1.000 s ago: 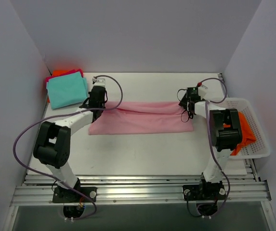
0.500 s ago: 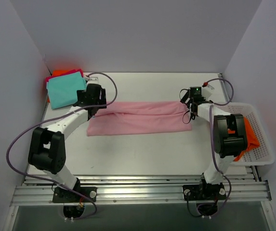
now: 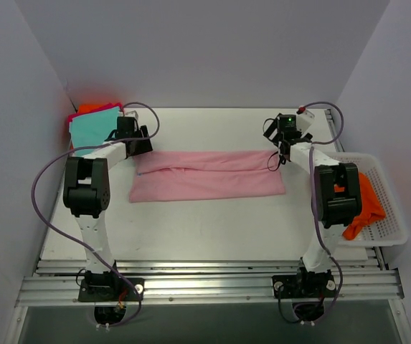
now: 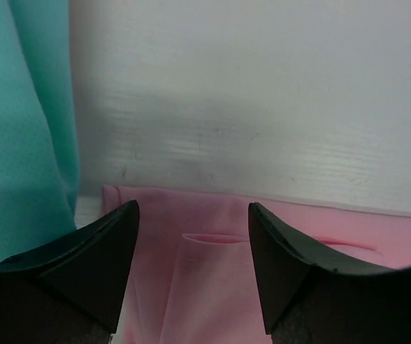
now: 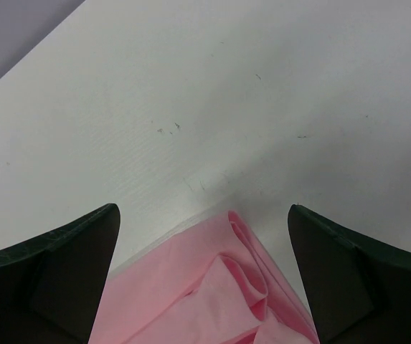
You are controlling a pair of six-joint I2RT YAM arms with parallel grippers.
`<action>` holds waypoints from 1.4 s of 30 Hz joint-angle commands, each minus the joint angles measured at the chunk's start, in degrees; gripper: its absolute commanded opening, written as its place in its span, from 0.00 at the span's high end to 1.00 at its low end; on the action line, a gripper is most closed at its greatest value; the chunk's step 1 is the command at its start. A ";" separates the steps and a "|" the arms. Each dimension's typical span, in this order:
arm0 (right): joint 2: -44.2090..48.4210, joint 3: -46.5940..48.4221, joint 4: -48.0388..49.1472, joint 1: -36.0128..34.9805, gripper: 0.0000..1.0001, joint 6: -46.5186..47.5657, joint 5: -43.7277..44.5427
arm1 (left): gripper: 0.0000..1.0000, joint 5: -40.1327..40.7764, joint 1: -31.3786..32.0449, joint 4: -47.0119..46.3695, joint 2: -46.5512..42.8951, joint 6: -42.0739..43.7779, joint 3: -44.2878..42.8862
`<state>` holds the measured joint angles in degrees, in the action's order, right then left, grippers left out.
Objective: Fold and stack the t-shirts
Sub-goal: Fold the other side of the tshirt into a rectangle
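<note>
Top external view: showed one pink shirt (image 3: 209, 179) folded to a long band in the middle of the table (image 3: 212, 236), long axis left to right.
Left hand (image 3: 135, 140): hung over the band's far left corner; stood moderately parted in its wrist view, gripping nothing, pink cloth just below.
Right hand (image 3: 285, 140): hung over the far right corner; spread wide and empty, with the pink corner showing low between its tips.
Key relation: put each end of the band nearest its own-side hand, with the rest of the cloth stretching between the two hands.
Next move, as a guess: called for closing on both far corners, or carrying one end over the other along the long axis.
Stack: sat at the far left corner, just left of the left hand; teal shirt (image 3: 94, 136) on top, magenta edge (image 3: 113, 106) and orange edge (image 3: 87, 109) beneath.
Basket (image 3: 388, 215): sat at the right edge, holding one orange shirt (image 3: 363, 208).
Count: two hands, one basket, five shirts showing.
</note>
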<state>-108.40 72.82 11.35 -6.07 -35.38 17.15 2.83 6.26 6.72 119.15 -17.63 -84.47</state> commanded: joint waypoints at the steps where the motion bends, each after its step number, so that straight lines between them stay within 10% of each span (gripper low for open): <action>1: -1.81 2.15 -1.07 0.26 0.00 1.01 1.49 | 0.32 -12.48 -1.60 -2.58 0.20 -3.55 -2.46; 12: -4.36 2.15 -0.19 0.35 0.00 1.36 0.69 | 0.41 -15.14 -3.10 -5.75 -0.50 -4.70 2.38; 25: -4.72 1.37 -0.19 0.18 0.00 1.45 -0.27 | 0.83 -14.70 -3.10 -11.37 -2.34 -4.43 5.27; 42: -4.63 0.40 0.33 -0.97 0.00 1.54 -0.80 | 0.80 -17.16 -2.31 -17.71 -13.42 -1.27 13.45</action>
<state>-113.71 73.19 11.35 -6.39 -34.30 16.03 -13.63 3.66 -7.81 107.85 -20.27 -71.88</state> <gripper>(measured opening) 0.999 0.173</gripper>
